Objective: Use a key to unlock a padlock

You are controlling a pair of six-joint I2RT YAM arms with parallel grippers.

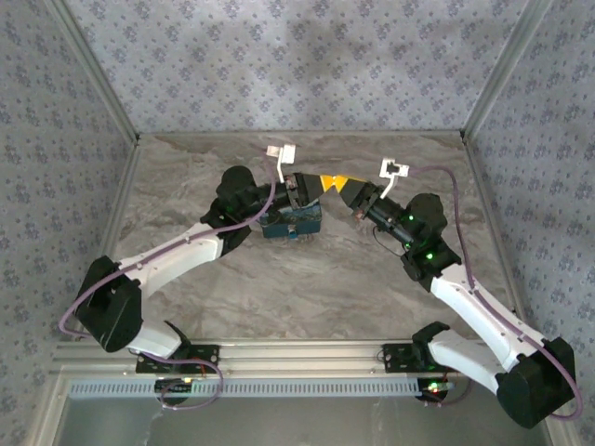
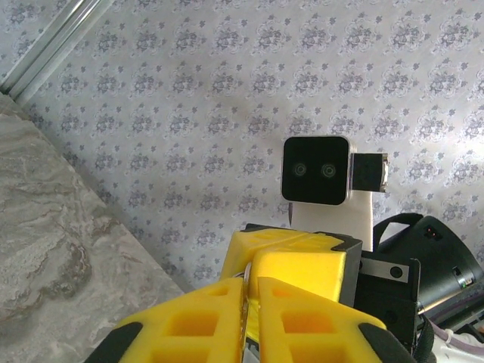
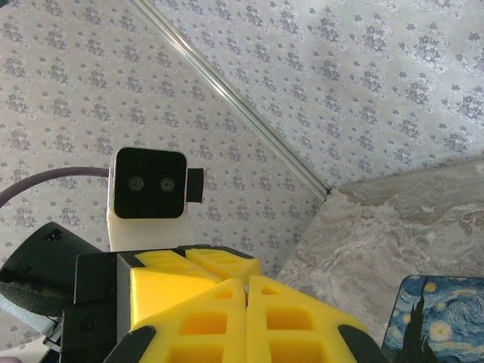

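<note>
At the upper centre of the overhead view, where the two sets of yellow fingers (image 1: 333, 181) meet tip to tip, the padlock is too small to tell apart from the yellow plastic, so I cannot give its exact place.

Low in the left wrist view, the left gripper (image 2: 248, 286) has its fingers drawn nearly together. A thin silvery sliver (image 2: 244, 281) sits in the narrow slit between them; whether that is the key I cannot tell. Just beyond those tips, in the lower middle of that frame, the blunt yellow end of the right gripper (image 2: 291, 257) faces them. The right arm's black-faced wrist camera (image 2: 316, 170) sits above it.

At the bottom of the right wrist view, the right gripper is nearly closed, its two fingers almost touching each other along a thin seam. The left gripper's yellow tips touch it from the left of the frame, and the left arm's wrist camera (image 3: 147, 193) sits above them.

Just below and left of the meeting point in the overhead view, a blue box (image 1: 291, 224) with a swirly starry print lies on the grey marbled table (image 1: 325, 288), close under the left arm's wrist. Its corner also shows at the lower right of the right wrist view.

Both arms reach in from the bottom corners of the overhead view, and patterned wallpaper (image 1: 297, 56) covers the walls around the table.
</note>
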